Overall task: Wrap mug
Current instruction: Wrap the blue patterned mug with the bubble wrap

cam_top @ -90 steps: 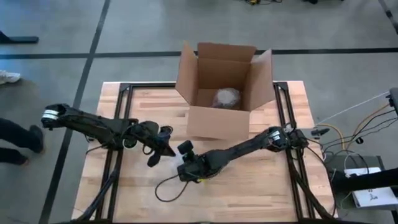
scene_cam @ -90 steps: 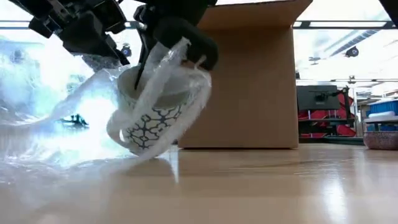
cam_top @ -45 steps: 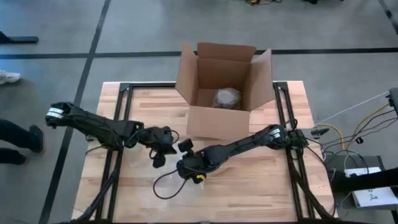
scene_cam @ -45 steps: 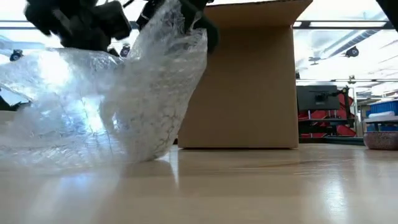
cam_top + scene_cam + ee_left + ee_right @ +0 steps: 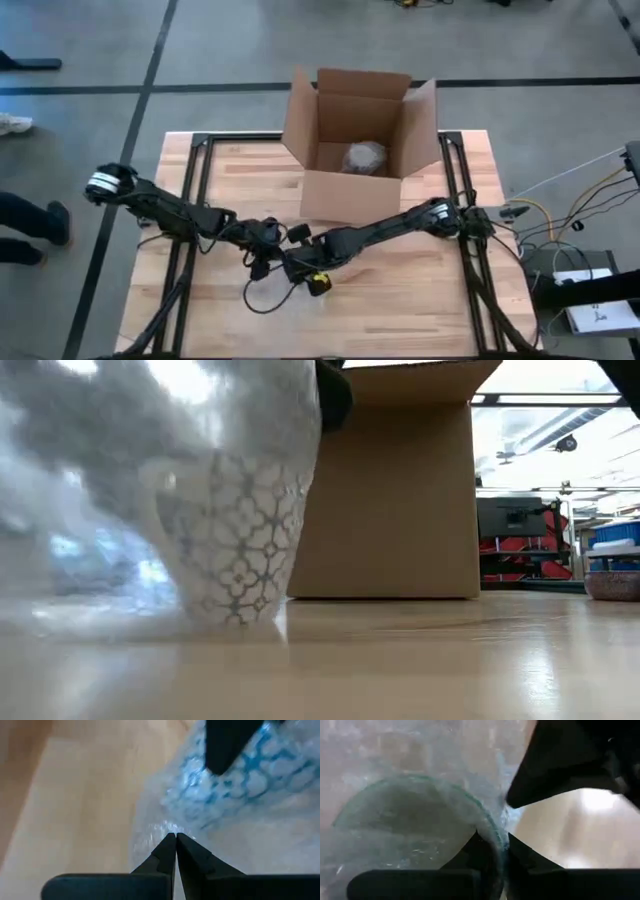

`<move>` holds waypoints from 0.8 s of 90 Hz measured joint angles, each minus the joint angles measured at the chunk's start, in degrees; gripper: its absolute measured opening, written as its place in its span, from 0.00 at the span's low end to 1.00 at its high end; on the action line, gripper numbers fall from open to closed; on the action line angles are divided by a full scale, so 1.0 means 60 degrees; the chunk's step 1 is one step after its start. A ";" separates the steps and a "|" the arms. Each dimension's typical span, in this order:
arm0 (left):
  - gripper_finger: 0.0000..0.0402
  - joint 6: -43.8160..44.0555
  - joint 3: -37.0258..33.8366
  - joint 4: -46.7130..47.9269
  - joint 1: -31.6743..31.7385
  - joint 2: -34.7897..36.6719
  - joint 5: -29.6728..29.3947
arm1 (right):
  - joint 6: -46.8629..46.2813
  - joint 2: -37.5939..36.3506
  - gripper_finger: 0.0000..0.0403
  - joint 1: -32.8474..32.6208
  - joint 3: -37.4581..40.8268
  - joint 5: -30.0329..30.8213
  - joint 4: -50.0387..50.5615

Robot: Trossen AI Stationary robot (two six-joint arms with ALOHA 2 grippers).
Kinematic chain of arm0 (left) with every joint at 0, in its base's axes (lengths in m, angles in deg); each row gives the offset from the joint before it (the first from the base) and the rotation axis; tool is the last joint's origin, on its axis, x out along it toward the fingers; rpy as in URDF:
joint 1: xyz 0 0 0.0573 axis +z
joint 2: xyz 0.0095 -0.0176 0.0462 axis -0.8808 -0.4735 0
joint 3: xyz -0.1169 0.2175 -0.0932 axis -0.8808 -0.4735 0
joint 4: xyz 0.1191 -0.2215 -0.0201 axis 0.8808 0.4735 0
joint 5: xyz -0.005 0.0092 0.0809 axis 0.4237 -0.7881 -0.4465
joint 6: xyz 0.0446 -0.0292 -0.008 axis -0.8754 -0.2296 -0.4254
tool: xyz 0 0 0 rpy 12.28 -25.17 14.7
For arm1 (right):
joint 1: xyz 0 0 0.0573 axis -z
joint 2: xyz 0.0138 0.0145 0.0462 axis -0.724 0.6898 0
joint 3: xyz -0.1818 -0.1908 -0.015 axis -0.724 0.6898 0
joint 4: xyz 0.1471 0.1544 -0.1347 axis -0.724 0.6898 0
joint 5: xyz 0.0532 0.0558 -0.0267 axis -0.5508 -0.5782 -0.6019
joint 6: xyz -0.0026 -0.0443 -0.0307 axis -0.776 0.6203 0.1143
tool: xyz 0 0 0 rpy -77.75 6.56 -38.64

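Nearest the low camera, the white ceramic mug with a blue lattice pattern (image 5: 235,550) stands upright on the wooden table (image 5: 400,300), veiled by clear bubble wrap (image 5: 110,480), between the 2 grippers, the left gripper (image 5: 175,845) pinched together on wrap and the right gripper (image 5: 492,842) clamped over its rim (handle blurred), before the open brown cardboard box (image 5: 360,150).

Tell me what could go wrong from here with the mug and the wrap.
The right gripper is pinching the mug rim through the bubble wrap; the film could let the rim slip and the mug tip on the table. The left gripper holds only a thin edge of wrap, which might tear or pull free. Both grippers sit very close together, so they could collide.
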 joint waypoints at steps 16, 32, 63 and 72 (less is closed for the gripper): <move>0.00 -0.0030 0.0142 -0.0028 -0.0134 -0.0505 0.0362 | -0.0234 0.0009 0.04 0.0158 0.0004 -0.1447 0.0161; 0.00 -0.0213 0.0153 0.0064 -0.0232 -0.0321 0.0870 | -0.0178 0.0008 0.04 0.0188 0.0004 -0.1387 0.0413; 0.00 -0.0236 0.0145 -0.0548 -0.1151 0.0674 0.0375 | 0.0001 -0.0036 0.04 0.0177 -0.0117 -0.1065 0.0774; 0.00 -0.0175 0.0144 -0.1210 -0.1658 0.0364 -0.0345 | 0.0074 -0.0008 0.04 0.0158 -0.0388 -0.0870 0.0950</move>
